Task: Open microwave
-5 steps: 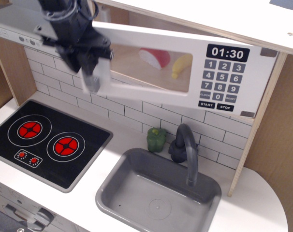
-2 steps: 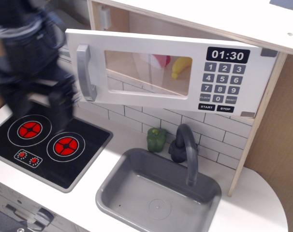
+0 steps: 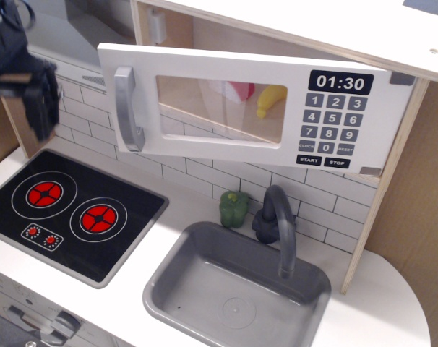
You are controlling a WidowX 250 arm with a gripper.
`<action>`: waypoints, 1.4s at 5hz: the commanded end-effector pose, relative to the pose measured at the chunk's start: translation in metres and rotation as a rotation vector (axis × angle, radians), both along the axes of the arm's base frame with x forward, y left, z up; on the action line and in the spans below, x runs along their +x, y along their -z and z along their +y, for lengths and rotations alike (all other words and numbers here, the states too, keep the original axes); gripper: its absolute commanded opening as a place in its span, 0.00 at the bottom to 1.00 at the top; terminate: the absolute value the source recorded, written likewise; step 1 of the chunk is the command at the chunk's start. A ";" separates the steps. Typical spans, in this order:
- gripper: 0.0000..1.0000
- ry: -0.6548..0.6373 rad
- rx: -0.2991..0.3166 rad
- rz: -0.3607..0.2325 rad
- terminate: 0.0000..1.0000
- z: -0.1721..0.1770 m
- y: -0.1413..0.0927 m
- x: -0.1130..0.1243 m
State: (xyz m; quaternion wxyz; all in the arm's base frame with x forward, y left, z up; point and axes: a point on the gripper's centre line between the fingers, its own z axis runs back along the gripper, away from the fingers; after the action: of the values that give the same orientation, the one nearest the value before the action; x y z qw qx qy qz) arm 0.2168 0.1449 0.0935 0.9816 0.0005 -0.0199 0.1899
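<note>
White wooden toy microwave [image 3: 262,101] with clear window and grey bar handle [image 3: 126,108] sits up above the grey sink [image 3: 233,289], door ajar, handle edge swung out. Black gripper [image 3: 38,108] well left of handle, holding nothing; jaws are wide apart. If more swing is needed: hook behind handle, pull along hinge arc, not straight out.

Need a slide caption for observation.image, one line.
Toy microwave door swung ajar, gripper off to its left above the stove.

Black claw [image 3: 40,108] hangs at far left; fingers point down, holding nothing.
</note>
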 end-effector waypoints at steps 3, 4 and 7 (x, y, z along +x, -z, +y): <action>1.00 -0.164 0.048 -0.067 0.00 0.001 -0.020 0.084; 1.00 -0.137 0.054 -0.050 0.00 -0.027 -0.009 0.094; 1.00 0.114 0.074 -0.043 0.00 -0.076 0.002 0.044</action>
State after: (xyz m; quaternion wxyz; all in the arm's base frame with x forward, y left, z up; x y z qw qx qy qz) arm 0.2587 0.0634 0.0692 0.9908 0.0280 -0.0175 0.1314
